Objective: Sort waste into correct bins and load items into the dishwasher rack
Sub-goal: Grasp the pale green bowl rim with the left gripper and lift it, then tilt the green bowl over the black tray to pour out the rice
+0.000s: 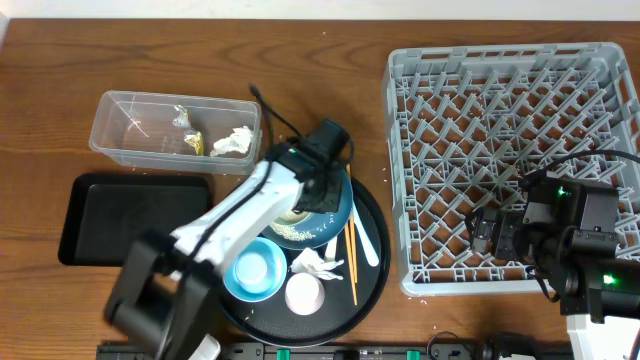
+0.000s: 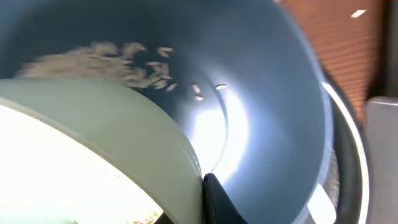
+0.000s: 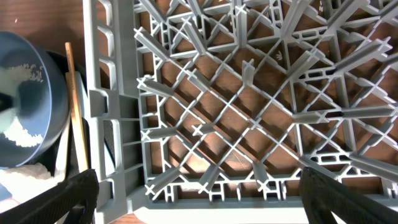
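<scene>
Pale-green bowl (image 1: 290,217) is being lifted over the large dark-blue dish (image 1: 337,222) on the round black tray (image 1: 372,280), mid-table. At far left, the clear tub (image 1: 110,140) is holding snack wrappers (image 1: 192,143) and a crumpled napkin (image 1: 233,143), and the flat black tray (image 1: 130,215) is lying just below it. Next, the left gripper (image 1: 312,198) is hanging over the dish with its jaws closed, apparently pinching the bowl's rim. One black fingertip (image 2: 210,196) is pressing against the bowl's outer wall. Rice grains (image 2: 109,59) are lying loose on the dish below the bowl. The bowl is looking light, stiff and smooth, so the rim is seeming the right place to grip. A smooth wall may be slipping in a thin pinch, though, and tilting it may be spilling rice. Further right, the right gripper (image 3: 205,196) is hovering over the near-left corner of the dishwasher rack (image 1: 400,170), fingers spread wide and holding nothing.
</scene>
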